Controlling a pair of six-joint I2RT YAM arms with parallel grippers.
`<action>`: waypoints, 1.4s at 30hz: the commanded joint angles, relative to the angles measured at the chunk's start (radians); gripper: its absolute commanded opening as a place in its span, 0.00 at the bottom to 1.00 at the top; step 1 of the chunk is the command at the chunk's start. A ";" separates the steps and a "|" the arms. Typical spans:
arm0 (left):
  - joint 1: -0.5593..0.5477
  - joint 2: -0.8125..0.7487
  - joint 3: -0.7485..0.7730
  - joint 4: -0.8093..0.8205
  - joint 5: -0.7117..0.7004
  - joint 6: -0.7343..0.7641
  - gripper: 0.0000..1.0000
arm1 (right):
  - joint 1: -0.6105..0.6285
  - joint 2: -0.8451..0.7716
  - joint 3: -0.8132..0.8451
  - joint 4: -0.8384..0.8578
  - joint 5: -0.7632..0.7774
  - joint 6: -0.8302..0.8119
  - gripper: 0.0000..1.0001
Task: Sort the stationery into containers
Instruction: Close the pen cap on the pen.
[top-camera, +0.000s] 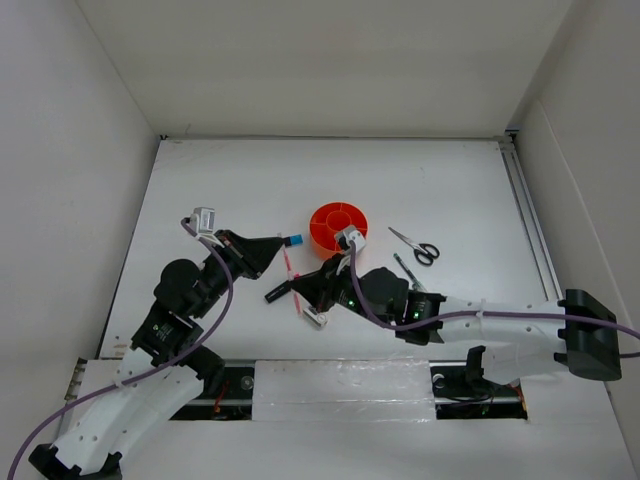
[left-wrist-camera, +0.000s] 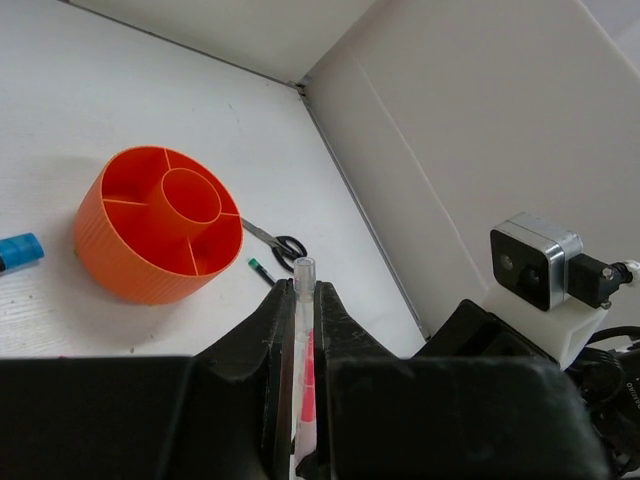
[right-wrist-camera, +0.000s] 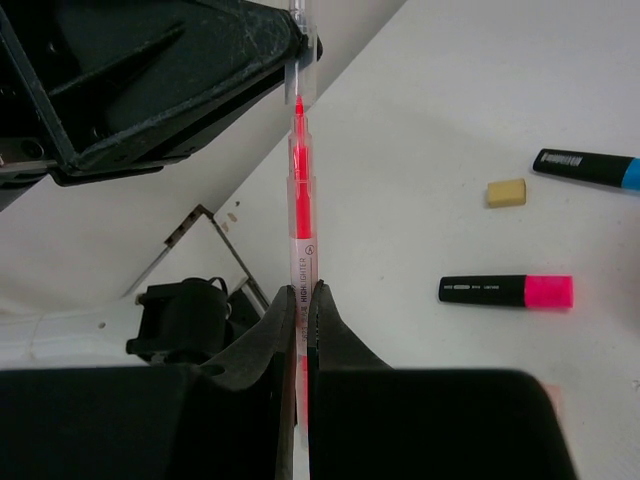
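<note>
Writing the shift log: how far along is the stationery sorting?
Nothing looks sorted: the orange organiser's visible compartments are empty. In hand: the left gripper and right gripper are both shut on the pink pen, seemingly a handover. Left on the table: scissors, blue-capped marker, pink-capped marker, eraser, thin black pen.

The pink pen (right-wrist-camera: 300, 225) seems to read "HIGH lighter".
</note>
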 joint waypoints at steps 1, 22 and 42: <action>-0.002 -0.001 -0.012 0.051 0.028 0.018 0.00 | -0.006 0.001 0.050 0.068 -0.012 -0.014 0.00; -0.002 -0.020 -0.041 0.084 0.067 0.067 0.00 | -0.034 0.000 0.090 0.044 -0.040 -0.014 0.00; -0.002 0.040 -0.071 0.156 0.159 0.085 0.00 | -0.054 -0.085 0.083 0.018 -0.017 -0.014 0.00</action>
